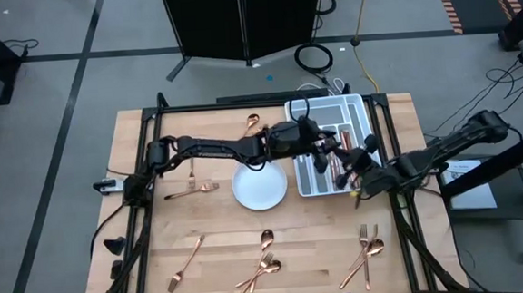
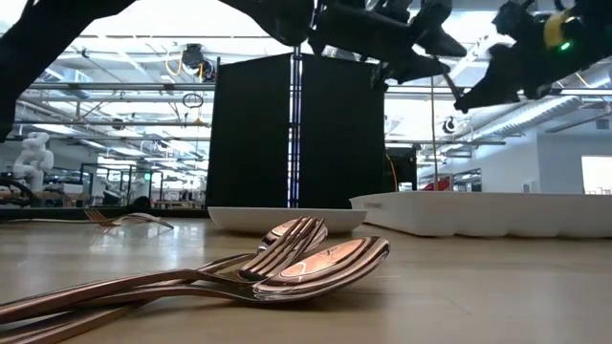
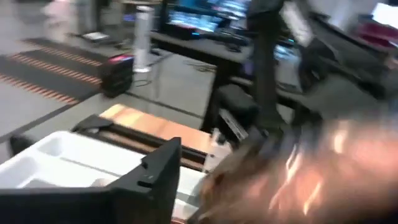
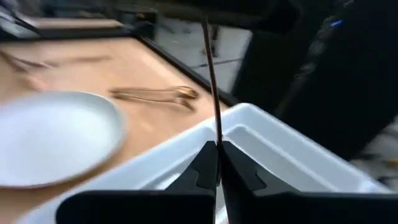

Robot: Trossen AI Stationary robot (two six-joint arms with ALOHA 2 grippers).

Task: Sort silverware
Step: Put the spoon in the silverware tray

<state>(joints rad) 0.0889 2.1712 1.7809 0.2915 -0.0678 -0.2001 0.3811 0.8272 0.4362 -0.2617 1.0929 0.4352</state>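
Standing upright between the closed fingers of the right gripper [image 4: 217,163], a slim copper utensil [image 4: 212,93] rises from the pinch, above the white divided tray [image 4: 273,140]; which kind of utensil it is cannot be told. The left gripper [image 1: 321,146] hovers over the same tray just beside it, and its jaws are apart. Other silverware [image 1: 262,272] lies scattered on the wooden table [image 1: 217,245] around the round plate [image 1: 259,187].
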